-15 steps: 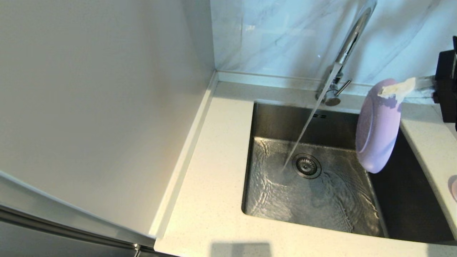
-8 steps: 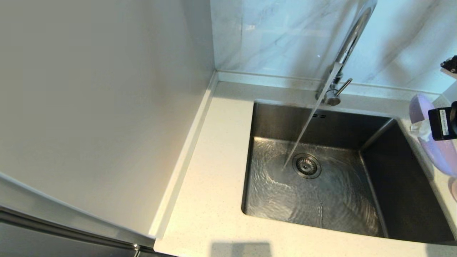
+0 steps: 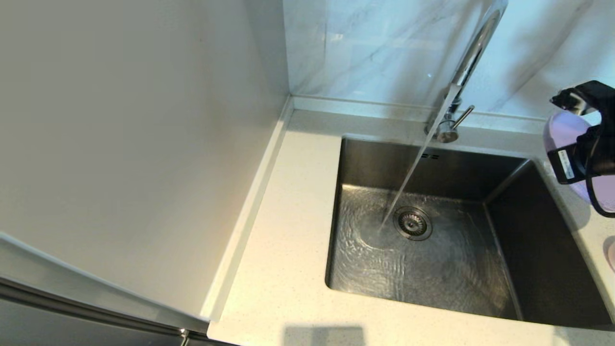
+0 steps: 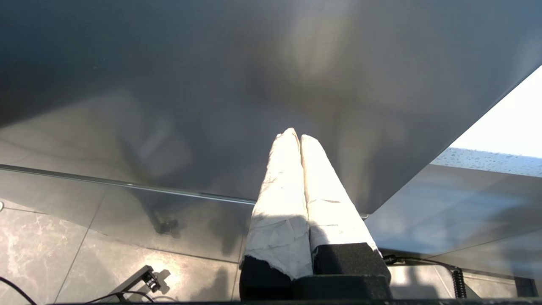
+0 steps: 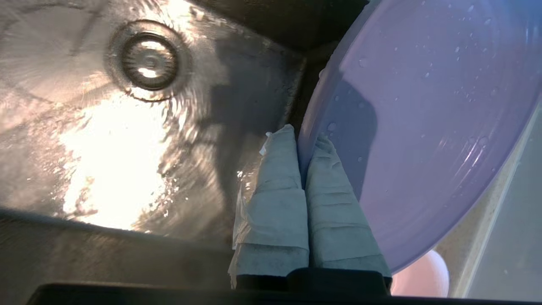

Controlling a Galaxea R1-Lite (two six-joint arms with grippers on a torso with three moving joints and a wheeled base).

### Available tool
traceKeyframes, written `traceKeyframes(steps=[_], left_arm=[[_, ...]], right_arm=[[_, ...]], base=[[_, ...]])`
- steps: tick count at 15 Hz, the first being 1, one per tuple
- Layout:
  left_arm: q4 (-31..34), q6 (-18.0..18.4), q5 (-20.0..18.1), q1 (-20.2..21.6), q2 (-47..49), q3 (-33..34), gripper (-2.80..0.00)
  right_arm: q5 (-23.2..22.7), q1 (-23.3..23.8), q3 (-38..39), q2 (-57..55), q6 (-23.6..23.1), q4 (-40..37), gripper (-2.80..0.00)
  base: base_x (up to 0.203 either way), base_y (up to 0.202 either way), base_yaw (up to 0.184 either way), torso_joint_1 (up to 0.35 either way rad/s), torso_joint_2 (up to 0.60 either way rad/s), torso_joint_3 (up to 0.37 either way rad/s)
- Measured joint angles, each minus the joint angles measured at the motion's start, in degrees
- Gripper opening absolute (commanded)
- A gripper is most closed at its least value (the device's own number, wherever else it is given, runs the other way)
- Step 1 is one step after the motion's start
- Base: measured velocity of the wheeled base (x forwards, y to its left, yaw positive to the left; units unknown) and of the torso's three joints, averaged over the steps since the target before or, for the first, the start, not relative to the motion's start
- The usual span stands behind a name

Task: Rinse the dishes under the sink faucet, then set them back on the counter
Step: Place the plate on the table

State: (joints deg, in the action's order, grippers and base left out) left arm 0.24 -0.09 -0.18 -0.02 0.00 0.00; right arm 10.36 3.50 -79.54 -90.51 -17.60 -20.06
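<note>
Wet with droplets, the lavender plate (image 5: 423,127) is pinched at its rim by my right gripper (image 5: 302,137), which is shut on it. In the head view the plate (image 3: 563,133) hangs at the far right, over the counter (image 3: 283,216) just past the sink's (image 3: 384,158) right wall, partly hidden by the black wrist. The pink bowl (image 3: 611,254) lies on the counter at the right edge, and shows below the plate as the bowl (image 5: 423,275) in the right wrist view. Water pours from the faucet (image 3: 463,67) beside the drain (image 3: 412,223). My left gripper (image 4: 295,134) is shut on nothing.
The faucet's thin lever (image 3: 462,117) sticks out to the right of its base. A marble wall (image 3: 375,48) stands behind the sink and a plain white wall (image 3: 134,144) to the left. The left arm hangs low, out of the head view, by a grey cabinet front (image 4: 211,84).
My right gripper has carried the plate rightward, from over the sink's right side to above the counter. The wrist has turned. Water keeps running.
</note>
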Motion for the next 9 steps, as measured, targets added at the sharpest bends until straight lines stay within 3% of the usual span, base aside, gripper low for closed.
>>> traceKeyframes(steps=[2, 9], left_arm=[[0.02, 0.02, 0.02, 0.0, 0.0, 0.0, -2.8], [0.02, 0.04, 0.02, 0.02, 0.0, 0.0, -2.8]], right_arm=[[4.9, 0.02, -1.13, -3.65, -0.17, 2.05, -2.8], [15.81, 1.35, -9.13, -16.32, 0.05, 4.57, -2.8]], base=[[0.0, 0.0, 0.0, 0.0, 0.0, 0.0], [0.0, 0.0, 0.0, 0.0, 0.0, 0.0]])
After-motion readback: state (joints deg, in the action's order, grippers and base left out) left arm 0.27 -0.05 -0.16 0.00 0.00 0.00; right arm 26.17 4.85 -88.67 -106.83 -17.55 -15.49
